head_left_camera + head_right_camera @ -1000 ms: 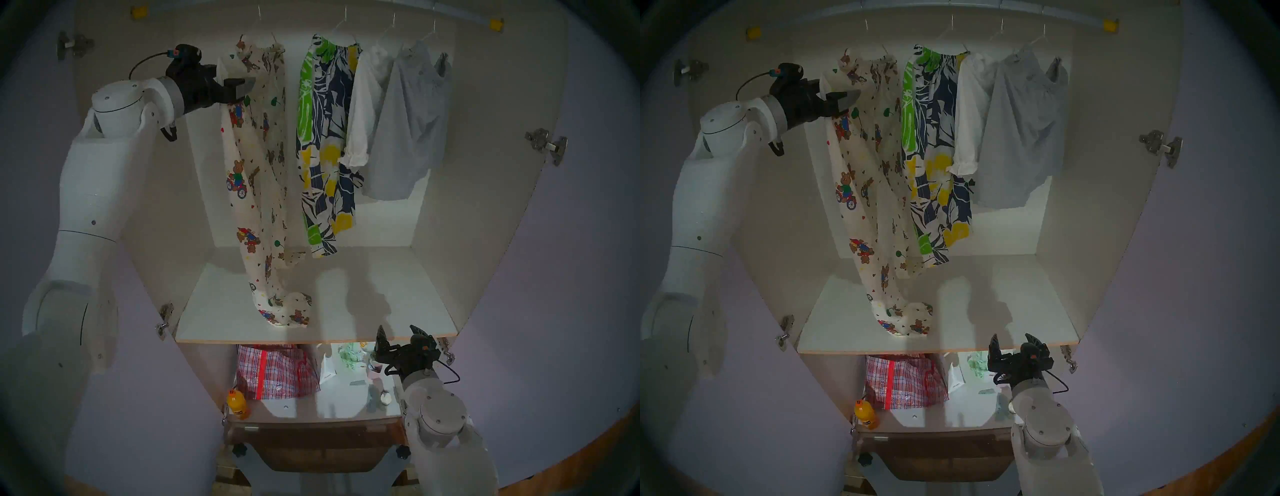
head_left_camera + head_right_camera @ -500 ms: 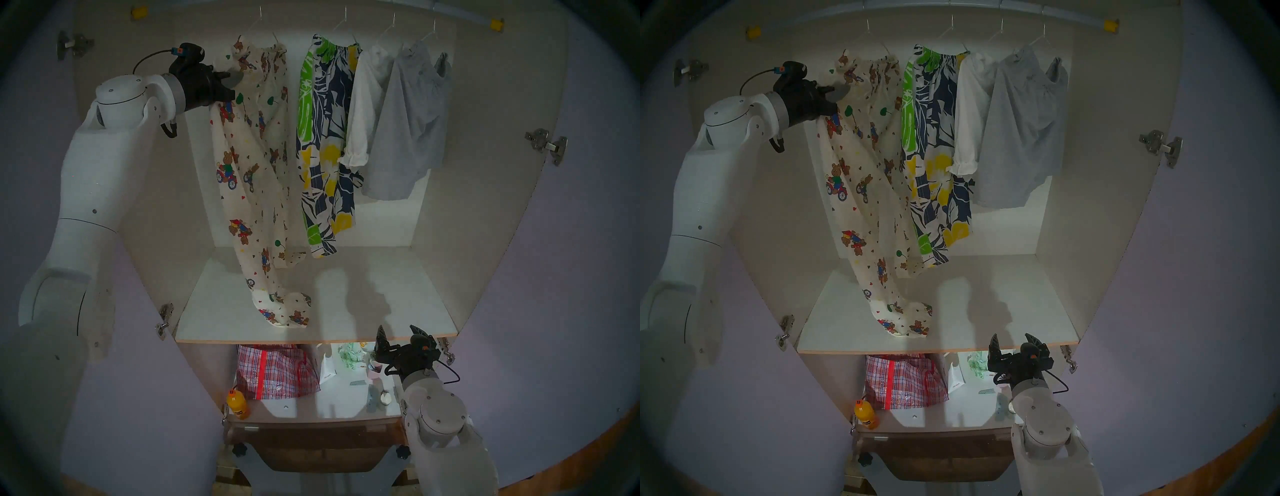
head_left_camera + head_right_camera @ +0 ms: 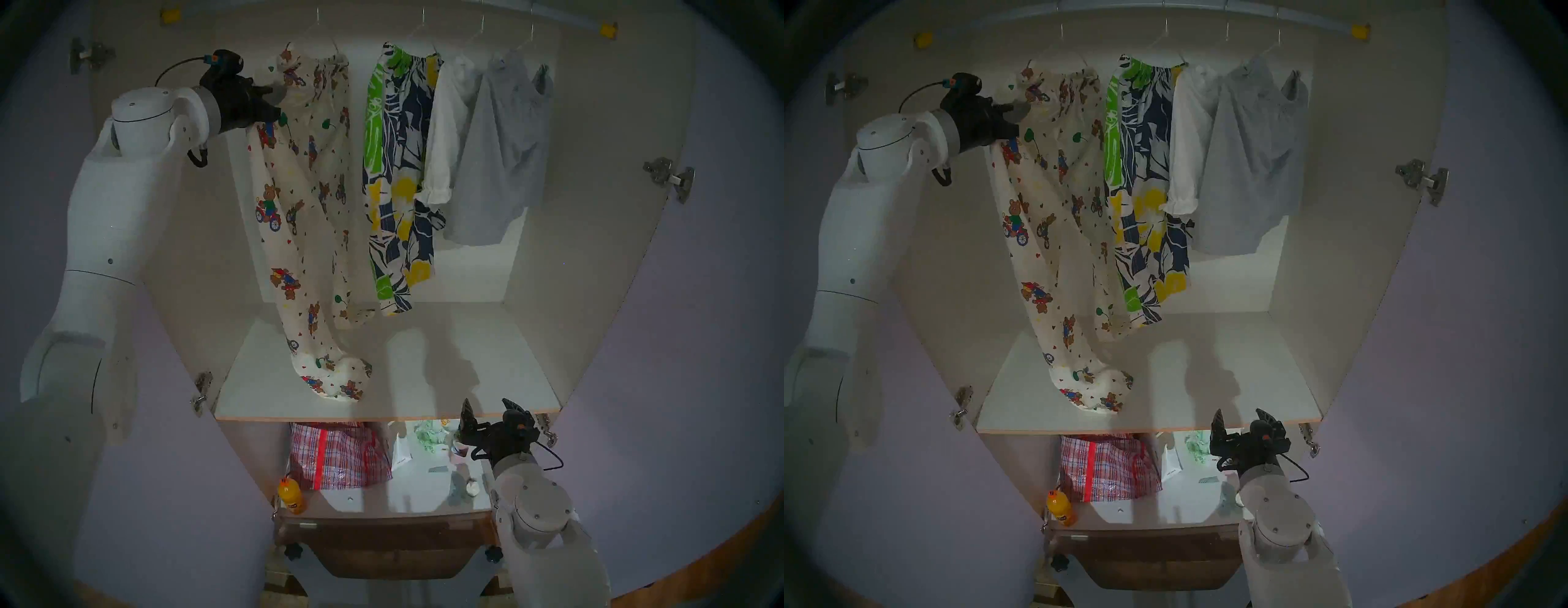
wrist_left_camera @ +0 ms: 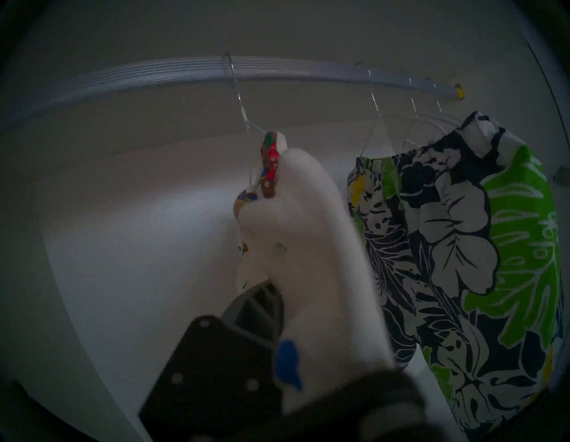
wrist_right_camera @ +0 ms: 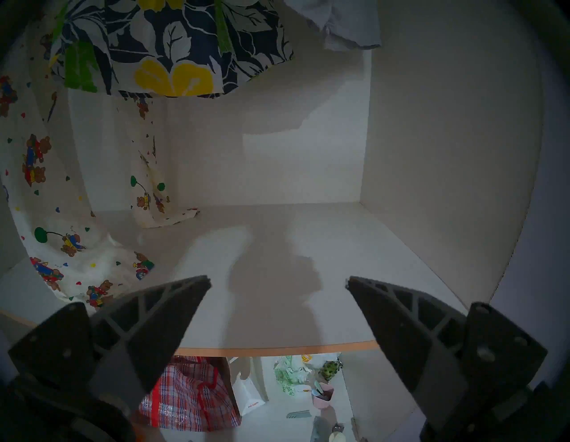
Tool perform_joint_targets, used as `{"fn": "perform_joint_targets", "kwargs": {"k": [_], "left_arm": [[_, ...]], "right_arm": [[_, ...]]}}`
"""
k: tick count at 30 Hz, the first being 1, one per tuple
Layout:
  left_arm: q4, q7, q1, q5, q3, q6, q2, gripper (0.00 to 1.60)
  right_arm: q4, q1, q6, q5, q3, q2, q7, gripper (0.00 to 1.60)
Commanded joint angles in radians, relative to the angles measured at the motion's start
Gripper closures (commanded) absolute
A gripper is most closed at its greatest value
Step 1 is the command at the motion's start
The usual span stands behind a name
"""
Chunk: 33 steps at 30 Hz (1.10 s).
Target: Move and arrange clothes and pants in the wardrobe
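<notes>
— At the rail's (image 3: 564,19) left end, what is being gripped?
— The teddy-bear pants (image 3: 305,204), hanging in the wardrobe (image 3: 594,170), are being clamped at the waistband by the left gripper (image 3: 271,98).
— And the right gripper (image 3: 488,414)?
— It is being held spread wide, empty, by the shelf (image 3: 466,382) edge.

On the rail (image 3: 564,19), bear pants (image 3: 305,204) hang left of leaf-print pants (image 3: 399,170), shirts rightmost.

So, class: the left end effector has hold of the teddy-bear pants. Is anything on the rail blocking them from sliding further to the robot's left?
Nothing visible. The left end effector grips the teddy-bear pants at the waistband. Their hanger is the leftmost on the rail, which runs bare from there. The leaf-print pants hang on the opposite side.
</notes>
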State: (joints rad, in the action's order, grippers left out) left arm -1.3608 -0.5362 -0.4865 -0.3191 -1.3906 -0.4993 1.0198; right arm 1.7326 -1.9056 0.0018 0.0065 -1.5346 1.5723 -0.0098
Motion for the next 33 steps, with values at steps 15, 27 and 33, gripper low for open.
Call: {"fn": "perform_joint_targets", "kwargs": {"k": [15, 27, 33], "left_arm": [[-0.125, 0.049, 0.021, 0.013, -0.082, -0.068, -0.083, 1.6], [-0.133, 0.07, 0.006, 0.035, -0.065, -0.11, -0.098, 1.6], [-0.137, 0.1, 0.011, 0.072, -0.036, -0.129, -0.113, 1.6]], "right_arm": [[0.024, 0.009, -0.003, 0.0, 0.001, 0.001, 0.0, 0.0], [0.025, 0.008, -0.003, 0.0, 0.0, 0.001, 0.0, 0.0], [0.025, 0.008, -0.003, 0.0, 0.001, 0.001, 0.0, 0.0]]}}
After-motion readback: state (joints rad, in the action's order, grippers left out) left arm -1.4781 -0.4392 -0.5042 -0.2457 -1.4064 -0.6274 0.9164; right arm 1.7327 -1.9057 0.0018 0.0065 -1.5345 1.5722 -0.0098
